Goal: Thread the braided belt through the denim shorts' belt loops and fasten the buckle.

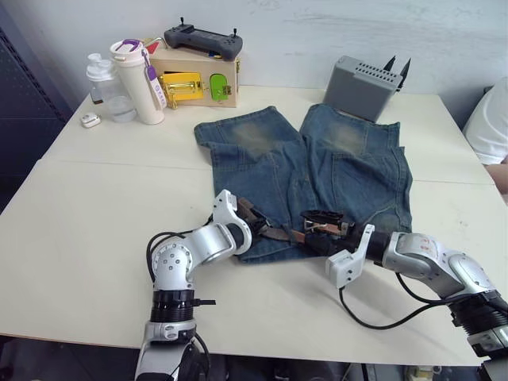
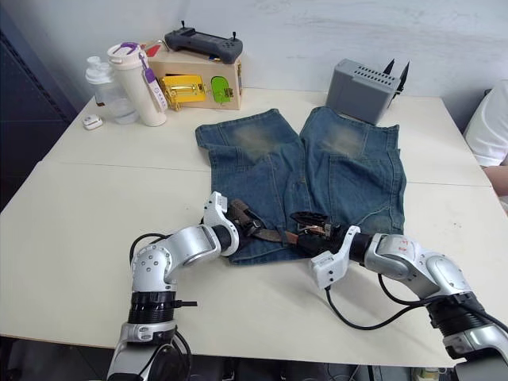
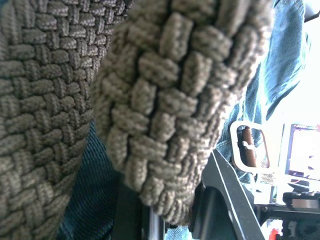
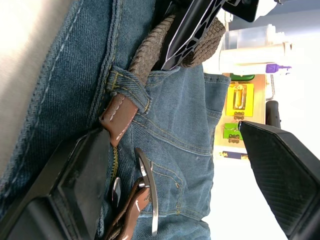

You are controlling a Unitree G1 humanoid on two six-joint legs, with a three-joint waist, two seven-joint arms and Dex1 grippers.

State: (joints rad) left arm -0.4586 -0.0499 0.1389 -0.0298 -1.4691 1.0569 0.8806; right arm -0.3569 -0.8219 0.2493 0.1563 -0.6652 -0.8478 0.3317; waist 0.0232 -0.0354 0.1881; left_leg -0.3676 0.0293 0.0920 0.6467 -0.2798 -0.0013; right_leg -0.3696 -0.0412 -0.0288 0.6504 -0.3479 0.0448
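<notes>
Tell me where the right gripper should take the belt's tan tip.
Probably grip the tan leather tip on its flat faces, just past the belt loop it pokes through, coming from the buckle side. The right gripper is open around it.

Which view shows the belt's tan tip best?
The right wrist view: the tan tip of the braided belt pokes out of a belt loop, close to the buckle. The eye views show that spot only small, between the grippers. The left wrist view gives close-up weave.
</notes>
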